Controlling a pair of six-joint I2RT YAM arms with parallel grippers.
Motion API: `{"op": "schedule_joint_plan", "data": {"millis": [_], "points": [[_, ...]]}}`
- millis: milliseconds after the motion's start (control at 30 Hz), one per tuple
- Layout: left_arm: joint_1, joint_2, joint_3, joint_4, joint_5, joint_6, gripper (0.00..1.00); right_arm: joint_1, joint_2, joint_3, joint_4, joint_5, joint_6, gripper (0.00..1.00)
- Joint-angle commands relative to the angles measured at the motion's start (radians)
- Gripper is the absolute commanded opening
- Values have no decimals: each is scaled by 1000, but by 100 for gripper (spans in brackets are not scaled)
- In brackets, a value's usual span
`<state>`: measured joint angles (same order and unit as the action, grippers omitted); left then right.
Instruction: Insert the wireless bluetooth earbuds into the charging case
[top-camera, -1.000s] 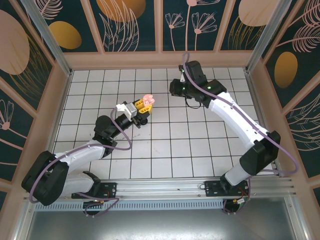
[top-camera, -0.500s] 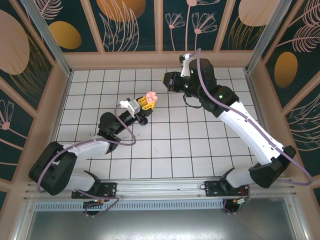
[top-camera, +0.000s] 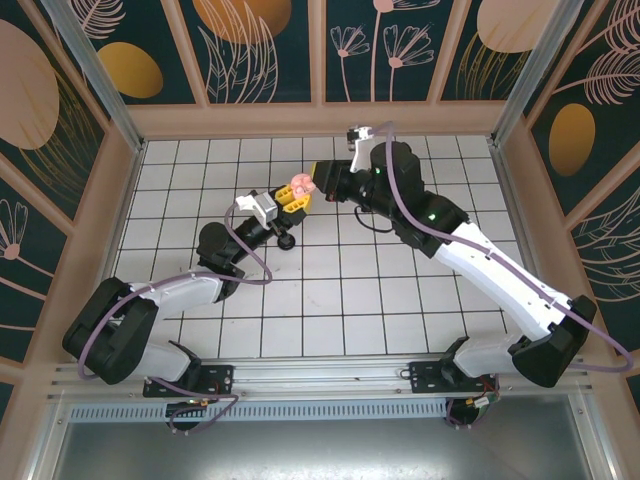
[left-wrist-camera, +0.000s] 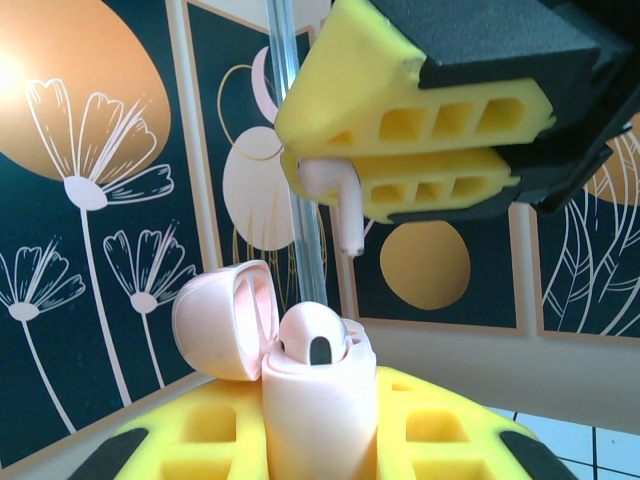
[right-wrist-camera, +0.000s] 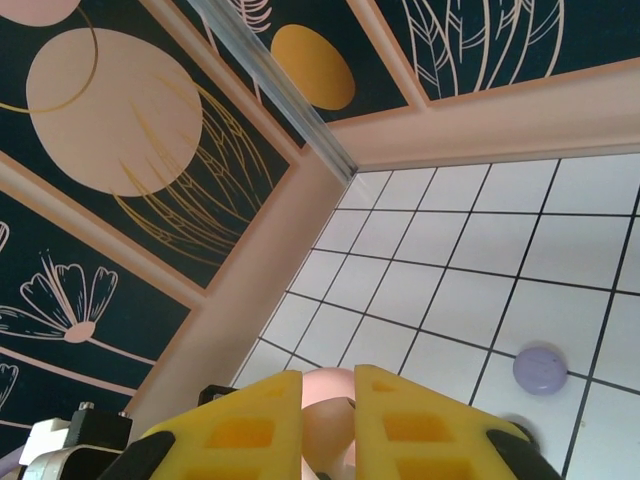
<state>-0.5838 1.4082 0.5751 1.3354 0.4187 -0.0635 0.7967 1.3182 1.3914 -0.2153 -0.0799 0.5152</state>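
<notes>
So the pink charging case (left-wrist-camera: 318, 420) is open, lid flipped back to the left. It's standing upright, pinched in the left gripper (left-wrist-camera: 320, 450). One pale bud (left-wrist-camera: 312, 340) looks seated in it already, rounded head poking out with a dark slot showing. The other pale pink earbud (left-wrist-camera: 335, 195) hangs just above the case, clamped by its head in the right gripper (left-wrist-camera: 400, 165), stem pointing down, not touching. There's also a lilac round case (right-wrist-camera: 540, 369) lying shut on a white tile.
</notes>
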Motion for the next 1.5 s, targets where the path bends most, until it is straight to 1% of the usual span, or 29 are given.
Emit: {"op": "schedule_joint_plan", "data": {"millis": [0, 733, 1300, 1333, 1467], "points": [[-4, 8, 28, 53, 19, -21, 0, 16, -14, -21, 70, 5, 23, 16], [-7, -3, 29, 39, 18, -23, 0, 42, 24, -44, 91, -14, 44, 14], [-7, -6, 49, 6, 18, -32, 0, 45, -5, -112, 86, 9, 39, 14], [-7, -6, 51, 3, 19, -33, 0, 45, -4, -112, 85, 9, 39, 14], [-7, -5, 51, -1, 20, -35, 0, 45, -6, -99, 74, 39, 37, 24]]}}
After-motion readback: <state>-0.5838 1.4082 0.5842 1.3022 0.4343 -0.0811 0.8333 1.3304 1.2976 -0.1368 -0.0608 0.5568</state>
